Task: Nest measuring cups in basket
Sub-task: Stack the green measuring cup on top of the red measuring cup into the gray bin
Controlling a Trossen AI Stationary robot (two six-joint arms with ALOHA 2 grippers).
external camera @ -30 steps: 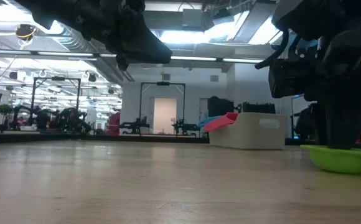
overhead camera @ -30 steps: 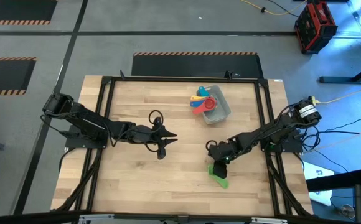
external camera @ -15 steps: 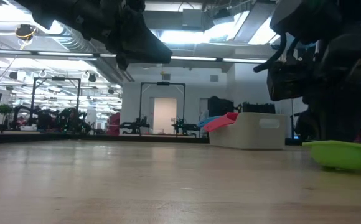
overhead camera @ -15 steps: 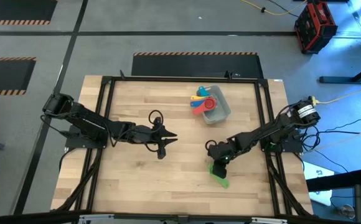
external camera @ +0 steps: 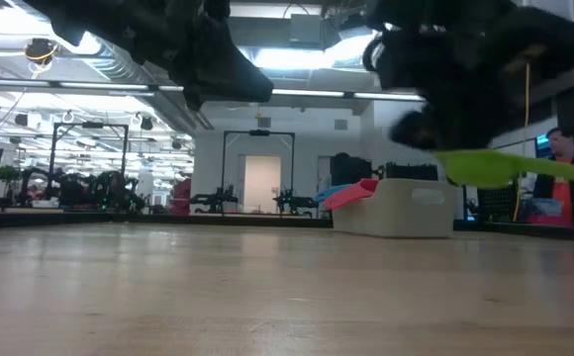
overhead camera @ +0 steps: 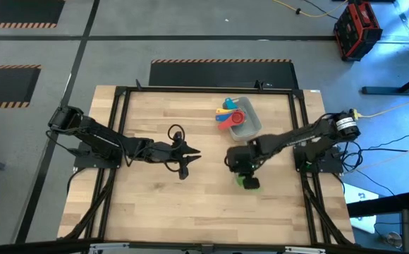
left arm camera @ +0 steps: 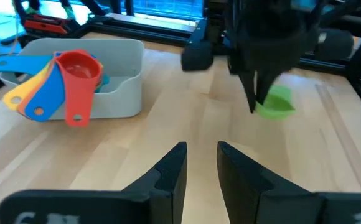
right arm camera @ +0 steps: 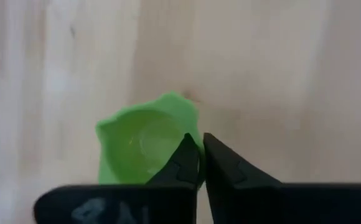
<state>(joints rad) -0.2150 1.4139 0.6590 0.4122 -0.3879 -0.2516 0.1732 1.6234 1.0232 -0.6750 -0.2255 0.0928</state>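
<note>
High view, right gripper (overhead camera: 242, 171) pinching green cup (overhead camera: 249, 182) above bare mid-desk (overhead camera: 155, 204), basket (overhead camera: 250, 127) near far edge, left gripper (overhead camera: 187, 159) slightly spread, well apart.

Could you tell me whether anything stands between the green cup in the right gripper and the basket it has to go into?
Nothing visible does. The right gripper holds the green cup above bare table, and the basket lies beyond it, with only wood between. The left gripper waits off to the side.
</note>
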